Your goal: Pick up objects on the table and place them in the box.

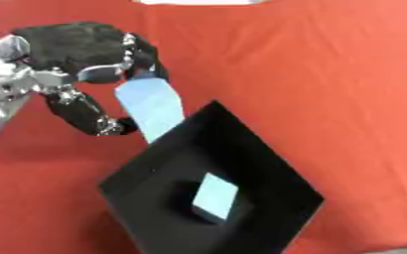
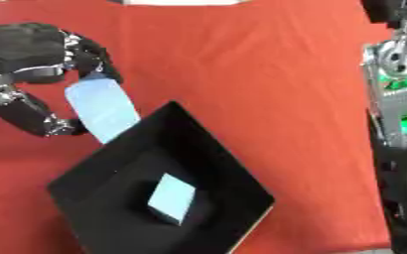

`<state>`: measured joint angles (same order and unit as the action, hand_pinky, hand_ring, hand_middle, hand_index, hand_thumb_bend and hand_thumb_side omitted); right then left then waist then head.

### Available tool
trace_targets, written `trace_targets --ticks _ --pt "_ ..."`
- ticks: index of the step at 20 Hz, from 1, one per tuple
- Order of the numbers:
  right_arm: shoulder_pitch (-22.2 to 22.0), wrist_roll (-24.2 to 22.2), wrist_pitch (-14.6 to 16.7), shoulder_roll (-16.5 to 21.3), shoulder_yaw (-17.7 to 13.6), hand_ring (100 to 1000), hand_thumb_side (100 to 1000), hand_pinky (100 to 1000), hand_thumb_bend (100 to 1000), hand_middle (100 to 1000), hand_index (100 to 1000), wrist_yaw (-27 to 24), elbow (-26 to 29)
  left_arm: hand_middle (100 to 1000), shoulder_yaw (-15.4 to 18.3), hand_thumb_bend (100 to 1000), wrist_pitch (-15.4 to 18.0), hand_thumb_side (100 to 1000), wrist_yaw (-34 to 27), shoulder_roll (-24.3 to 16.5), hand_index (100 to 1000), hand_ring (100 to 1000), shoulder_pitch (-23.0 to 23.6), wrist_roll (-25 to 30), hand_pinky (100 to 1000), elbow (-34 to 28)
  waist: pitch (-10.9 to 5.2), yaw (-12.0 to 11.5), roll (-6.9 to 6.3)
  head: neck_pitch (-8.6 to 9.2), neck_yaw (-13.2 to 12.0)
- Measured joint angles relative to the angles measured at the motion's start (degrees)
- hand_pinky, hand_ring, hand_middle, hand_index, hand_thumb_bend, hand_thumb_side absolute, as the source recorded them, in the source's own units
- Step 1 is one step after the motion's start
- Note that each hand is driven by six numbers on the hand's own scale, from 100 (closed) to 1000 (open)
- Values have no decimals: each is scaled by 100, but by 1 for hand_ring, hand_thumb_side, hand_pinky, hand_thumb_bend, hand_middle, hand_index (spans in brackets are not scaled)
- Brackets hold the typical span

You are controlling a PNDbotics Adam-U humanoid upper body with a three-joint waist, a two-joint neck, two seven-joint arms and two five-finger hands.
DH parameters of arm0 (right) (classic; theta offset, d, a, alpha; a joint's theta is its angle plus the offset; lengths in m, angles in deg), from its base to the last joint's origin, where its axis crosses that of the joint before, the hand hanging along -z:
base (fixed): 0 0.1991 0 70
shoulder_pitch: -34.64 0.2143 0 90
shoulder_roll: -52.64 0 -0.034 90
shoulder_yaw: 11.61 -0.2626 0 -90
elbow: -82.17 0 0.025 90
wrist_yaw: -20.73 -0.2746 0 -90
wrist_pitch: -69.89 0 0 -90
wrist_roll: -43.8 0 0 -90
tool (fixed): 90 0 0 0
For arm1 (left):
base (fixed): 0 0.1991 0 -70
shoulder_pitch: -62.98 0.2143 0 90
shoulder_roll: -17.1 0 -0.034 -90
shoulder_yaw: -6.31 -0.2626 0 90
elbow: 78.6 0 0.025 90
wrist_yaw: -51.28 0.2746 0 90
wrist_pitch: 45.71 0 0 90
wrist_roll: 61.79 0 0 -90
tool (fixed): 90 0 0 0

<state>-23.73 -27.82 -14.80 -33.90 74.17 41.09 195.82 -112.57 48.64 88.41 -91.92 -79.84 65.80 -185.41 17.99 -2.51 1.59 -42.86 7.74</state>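
Observation:
My left hand (image 1: 85, 47) comes in from the upper left, its fingers and thumb curled round the top of a pale blue flat packet (image 1: 152, 106). The packet hangs tilted, its lower end hidden behind the upper left rim of the black box (image 1: 268, 149). The box sits cornerwise on the red cloth. Inside it lies a pale blue cube. Of my right arm (image 2: 400, 99) only the forearm shows along the right edge in the right eye view; its hand is out of sight.
A red cloth (image 1: 311, 64) covers the table. A white strip (image 1: 198, 2) shows at the far edge. The right arm's silver and black body stands over the right side of the table.

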Motion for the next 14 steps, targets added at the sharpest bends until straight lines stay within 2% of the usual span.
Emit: trace_targets --ticks 7,11,14 --pt "-96 7 3 0 -1 601 676 773 100 526 793 41 0 574 458 529 -133 100 124 -277 714 527 -219 -70 395 -585 -182 -68 -82 -94 162" --pt "-155 28 27 0 -4 603 677 773 100 530 793 95 0 569 470 477 -106 100 -137 -288 711 521 -312 -107 384 -694 -341 -70 -150 -95 220" --pt "-196 44 43 -2 -6 604 678 773 100 531 793 143 0 561 373 444 -36 100 -402 -287 705 513 -385 -150 372 -700 -400 -70 -185 -95 245"
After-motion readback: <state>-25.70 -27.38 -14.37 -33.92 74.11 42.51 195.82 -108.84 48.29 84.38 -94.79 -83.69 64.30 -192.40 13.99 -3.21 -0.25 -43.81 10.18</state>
